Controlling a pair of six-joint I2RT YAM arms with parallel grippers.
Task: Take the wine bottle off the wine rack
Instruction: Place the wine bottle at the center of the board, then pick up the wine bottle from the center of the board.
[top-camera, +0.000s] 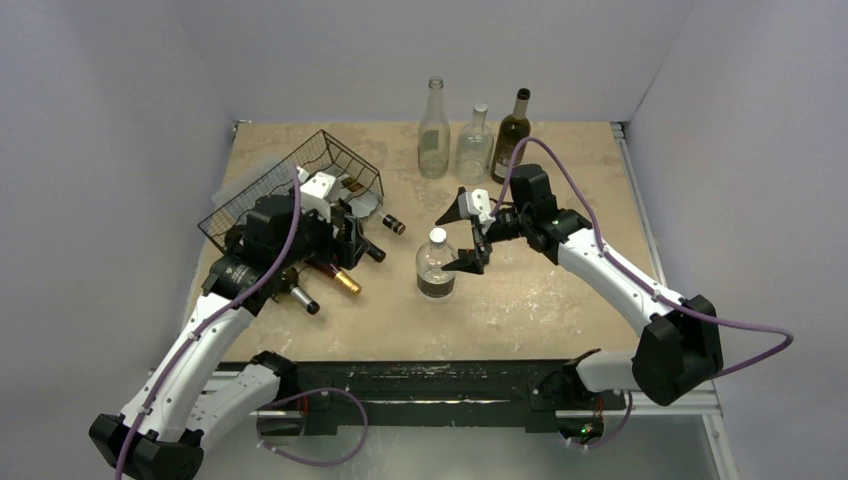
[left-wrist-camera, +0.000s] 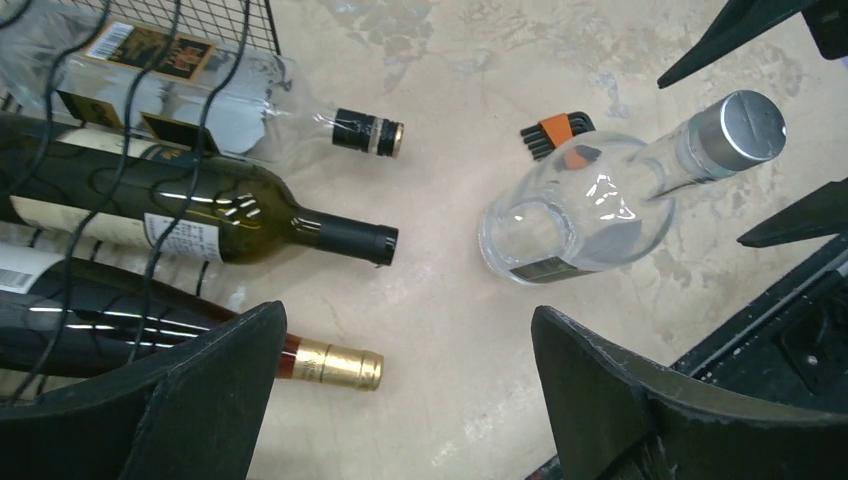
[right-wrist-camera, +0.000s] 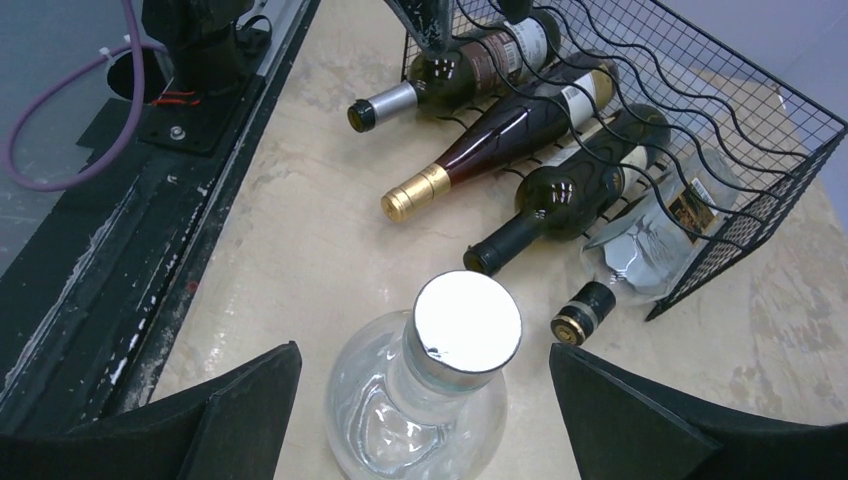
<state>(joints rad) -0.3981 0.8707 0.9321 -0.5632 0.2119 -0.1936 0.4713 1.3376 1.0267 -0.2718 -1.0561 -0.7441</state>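
Note:
The black wire wine rack (top-camera: 300, 175) sits at the table's left and holds several bottles lying with their necks out; it also shows in the left wrist view (left-wrist-camera: 150, 100) and the right wrist view (right-wrist-camera: 700, 110). A gold-capped wine bottle (left-wrist-camera: 335, 365) lies lowest in the left wrist view, beside a dark green bottle (left-wrist-camera: 250, 225) and a clear bottle (left-wrist-camera: 240, 115). My left gripper (left-wrist-camera: 408, 320) is open and empty above the bare table just off the gold cap. My right gripper (right-wrist-camera: 425, 350) is open over a clear round bottle (top-camera: 435, 265) standing upright, not touching it.
Three upright bottles stand at the back: a tall clear one (top-camera: 433, 130), a short clear one (top-camera: 475, 142) and a dark one (top-camera: 512, 135). A small orange-and-black key set (left-wrist-camera: 555, 132) lies behind the round bottle. A black rail (top-camera: 430, 380) runs along the near edge.

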